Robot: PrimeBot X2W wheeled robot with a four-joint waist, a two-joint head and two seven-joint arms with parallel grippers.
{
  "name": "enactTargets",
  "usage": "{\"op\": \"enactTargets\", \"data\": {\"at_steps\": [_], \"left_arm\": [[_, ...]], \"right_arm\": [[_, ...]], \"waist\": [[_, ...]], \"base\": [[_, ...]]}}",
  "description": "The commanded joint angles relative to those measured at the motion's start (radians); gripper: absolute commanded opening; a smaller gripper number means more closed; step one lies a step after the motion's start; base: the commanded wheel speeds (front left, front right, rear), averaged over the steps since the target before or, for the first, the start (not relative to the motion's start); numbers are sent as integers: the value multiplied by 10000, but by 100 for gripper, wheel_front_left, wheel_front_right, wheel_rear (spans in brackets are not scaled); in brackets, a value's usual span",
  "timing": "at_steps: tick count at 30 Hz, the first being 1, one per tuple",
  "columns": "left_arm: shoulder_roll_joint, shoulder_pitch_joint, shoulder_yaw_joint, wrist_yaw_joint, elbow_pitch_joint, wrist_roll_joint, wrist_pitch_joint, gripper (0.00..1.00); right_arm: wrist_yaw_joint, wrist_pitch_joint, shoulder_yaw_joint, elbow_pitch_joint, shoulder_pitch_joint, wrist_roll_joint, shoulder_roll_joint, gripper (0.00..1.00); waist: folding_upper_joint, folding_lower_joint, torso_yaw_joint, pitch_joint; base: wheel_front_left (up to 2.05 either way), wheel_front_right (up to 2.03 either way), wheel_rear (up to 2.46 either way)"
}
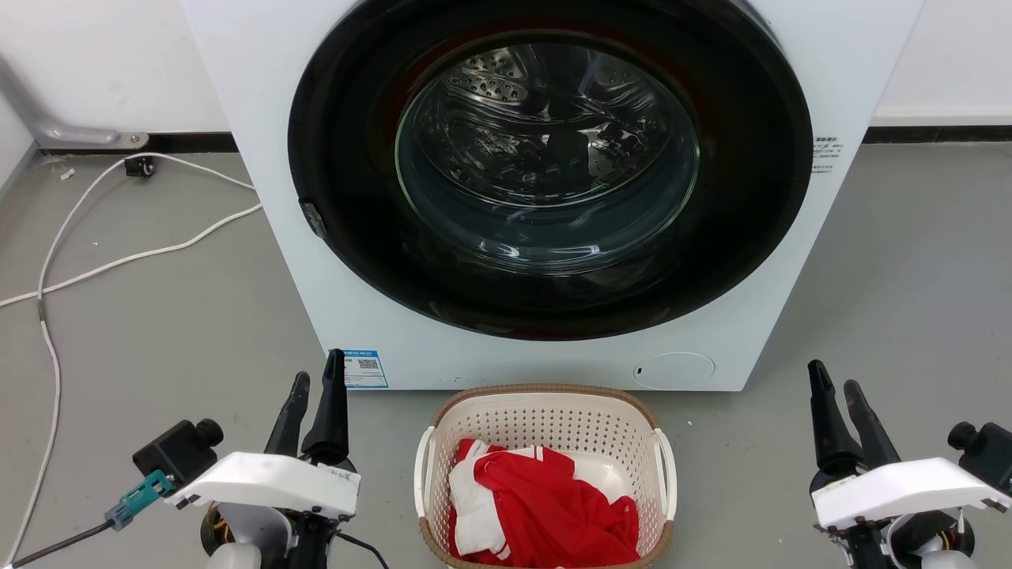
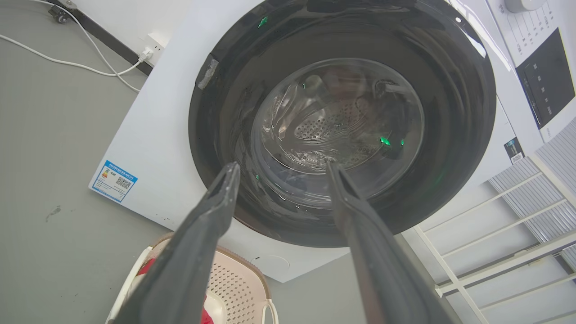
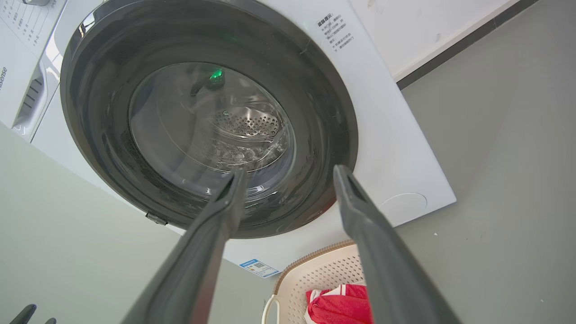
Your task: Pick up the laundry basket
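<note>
The laundry basket sat on the floor just before the washing machine, with a red and white garment heaped inside it. It lay between the two pairs of jaws and lower than them, back from the fingertips toward the robot's body. From the left gripper it was off to the right; from the right gripper it was off to the left. Both grippers had their jaws parted with nothing between them, and both pointed past the basket at the machine's door, so neither was aimed at it. In the head view the left jaws looked nearer to the basket than the right, though neither touched it. One white handle faced the left jaws and the other handle faced the right. That suggested a two-sided lift, each arm swinging inward and down to its own handle. The basket's near end just reached the picture's edge, and its long axis ran from left to right. The head view gave both handles and the gaps to either side at once. The wrist views gave the plain width of each opening instead, with the basket low beneath the fingers and its rim crossed by one finger in each.
</note>
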Motion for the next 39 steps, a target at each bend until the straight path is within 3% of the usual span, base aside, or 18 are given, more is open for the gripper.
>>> {"op": "enactTargets", "data": {"at_steps": [1, 18, 39], "left_arm": [[26, -261, -74, 27, -139, 416, -122, 100], [18, -421, -378, 121, 120, 2759, -612, 100], [9, -558, -700, 227, 488, 4930, -1097, 100]], "right_arm": [[2, -93, 48, -168, -61, -462, -10, 100], [1, -139, 152, -380, 39, -3023, 1, 100], [2, -372, 169, -269, 54, -5286, 14, 100]], "waist": [[0, 0, 4, -2], [0, 0, 48, -27], [0, 0, 107, -70]], "base": [[0, 0, 0], [0, 0, 0], [0, 0, 0]]}}
